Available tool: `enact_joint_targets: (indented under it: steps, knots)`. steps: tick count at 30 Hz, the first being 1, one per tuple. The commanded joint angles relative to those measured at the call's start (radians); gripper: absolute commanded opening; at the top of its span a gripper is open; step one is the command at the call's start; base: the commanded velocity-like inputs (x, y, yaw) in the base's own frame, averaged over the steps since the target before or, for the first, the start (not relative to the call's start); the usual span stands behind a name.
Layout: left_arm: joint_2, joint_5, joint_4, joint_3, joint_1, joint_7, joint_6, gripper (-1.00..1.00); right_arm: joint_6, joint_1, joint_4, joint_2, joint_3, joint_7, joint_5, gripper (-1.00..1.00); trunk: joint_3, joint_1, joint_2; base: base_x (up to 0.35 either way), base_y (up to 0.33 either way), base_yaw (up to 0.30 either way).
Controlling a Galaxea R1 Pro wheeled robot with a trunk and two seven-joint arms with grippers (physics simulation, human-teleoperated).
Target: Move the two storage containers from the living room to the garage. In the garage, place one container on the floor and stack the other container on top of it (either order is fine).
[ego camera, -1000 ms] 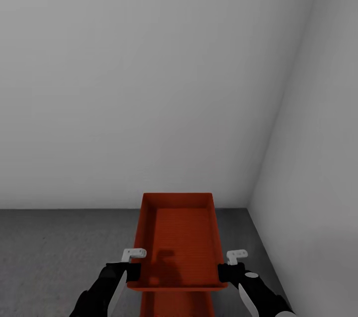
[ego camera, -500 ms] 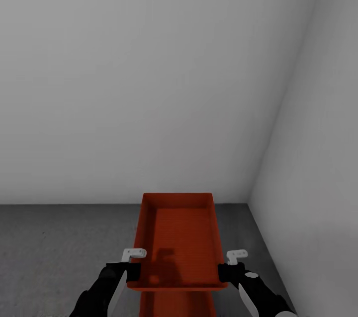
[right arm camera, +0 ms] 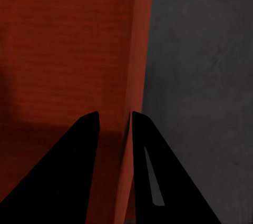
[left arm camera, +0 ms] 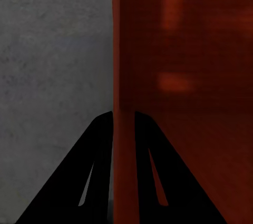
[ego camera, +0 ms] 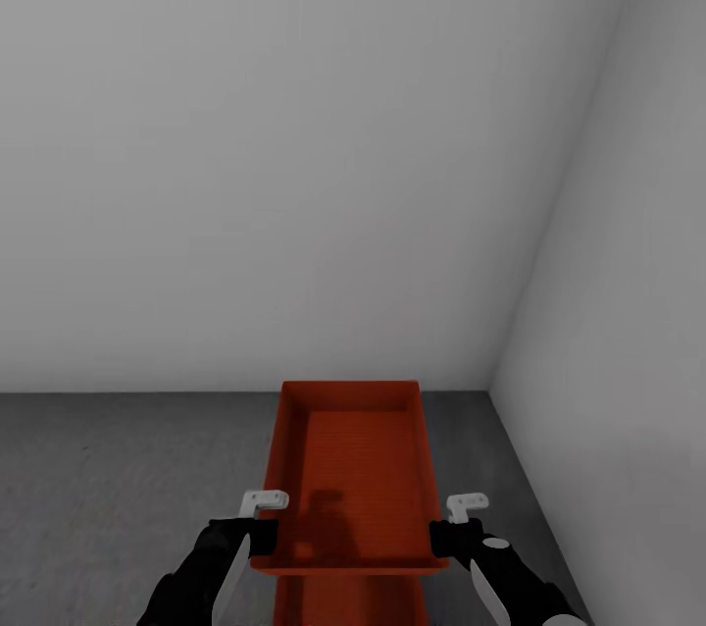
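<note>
I hold one red-orange storage container (ego camera: pixel 358 469) in front of me over the dark grey garage floor (ego camera: pixel 118 489). My left gripper (ego camera: pixel 261 536) is shut on its left wall (left arm camera: pixel 124 50), one finger inside and one outside. On the opposite wall (right arm camera: pixel 138 50) my right gripper (ego camera: pixel 443 538) is shut the same way. Part of the other storage container (ego camera: pixel 353 606) shows just beneath the held one, at the head view's bottom edge. Whether the two touch I cannot tell.
A pale grey wall (ego camera: pixel 294 165) stands straight ahead, and a second wall (ego camera: pixel 628 361) meets it in a corner at the right. Bare concrete stretches to the left of the containers; only a narrow strip lies on their right.
The line where wall meets floor has risen slightly in the head view, so the camera has moved. The held container and both grippers keep their places in the picture.
</note>
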Motion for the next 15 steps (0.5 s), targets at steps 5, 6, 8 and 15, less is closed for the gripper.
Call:
enact_joint_targets:
  steps: [5, 6, 8, 15]
  knots:
    - [-0.010, 0.019, -0.002, -0.007, -0.001, 0.002, -0.074, -1.00, 0.007, 0.001, 0.001, 0.027, 0.028, 0.003, -0.008, -1.00, -0.025, 0.019, -0.036, -0.254, 0.000, 0.000]
    - [-0.010, 0.019, -0.002, -0.007, -0.001, 0.002, -0.074, -1.00, 0.007, 0.001, 0.001, 0.027, 0.028, 0.003, -0.008, -1.00, -0.030, 0.023, -0.043, -0.243, 0.000, 0.000]
    - [-0.010, 0.019, -0.002, -0.007, -0.001, 0.002, -0.074, -1.00, 0.007, 0.001, 0.001, 0.027, 0.028, 0.003, -0.008, -1.00, -0.039, 0.030, -0.057, -0.134, 0.000, 0.000]
    - [-0.011, 0.019, -0.002, -0.007, -0.001, 0.002, -0.075, -1.00, 0.007, 0.001, 0.001, 0.027, 0.028, 0.003, -0.008, -1.00, -0.072, 0.057, -0.106, -0.027, 0.000, 0.000]
